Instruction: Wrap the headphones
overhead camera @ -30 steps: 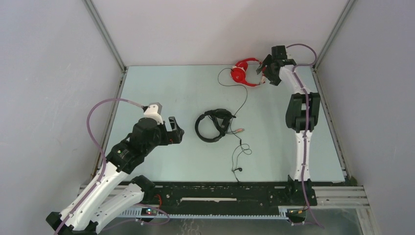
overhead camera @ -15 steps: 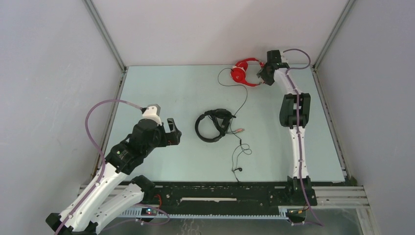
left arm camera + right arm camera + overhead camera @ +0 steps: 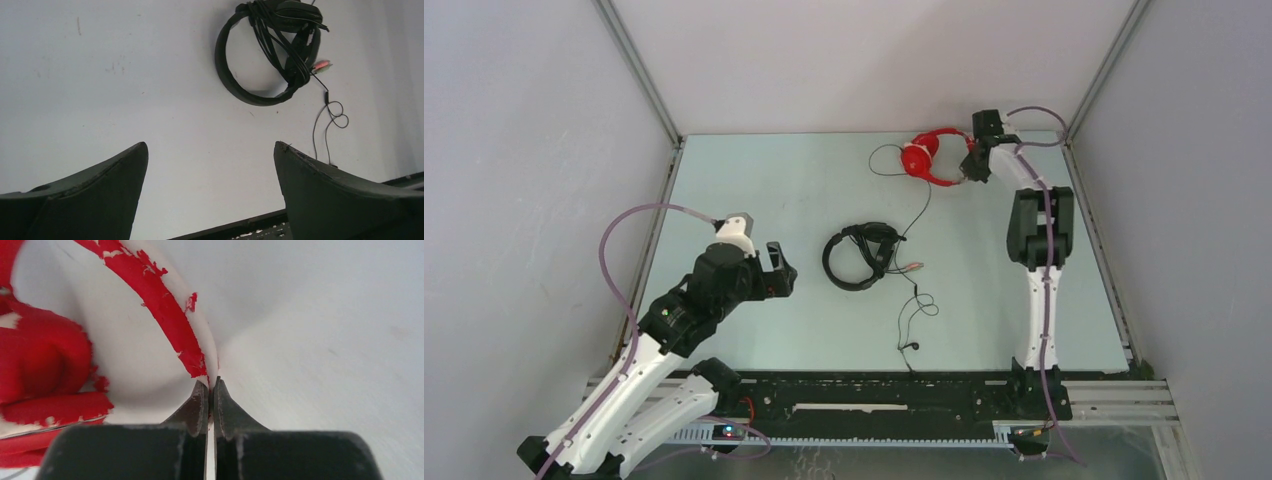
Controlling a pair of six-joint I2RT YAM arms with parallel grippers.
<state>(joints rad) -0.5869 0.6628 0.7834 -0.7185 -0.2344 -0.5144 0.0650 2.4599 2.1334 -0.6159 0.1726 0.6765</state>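
Note:
The red headphones (image 3: 921,157) lie at the far right of the table, worn red earcup (image 3: 40,360) to the left in the right wrist view. My right gripper (image 3: 970,166) is shut on their thin curved headband (image 3: 165,300), with the jaws (image 3: 211,384) pinched on its red-and-white edge. Their thin dark cable (image 3: 924,200) loops round the earcup and trails toward the table's middle. My left gripper (image 3: 780,270) hangs open over the left half of the table, nothing between its fingers (image 3: 210,150).
Black headphones (image 3: 860,257) with a bundled cord lie in the middle of the table, also seen as black headphones (image 3: 270,50) in the left wrist view. Pink plugs (image 3: 322,65) and a thin looped wire (image 3: 917,305) lie right of them. Grey walls enclose the table.
My right gripper has closed on the red headband, and the headphones have shifted a little to the right with it. The left arm has barely moved.

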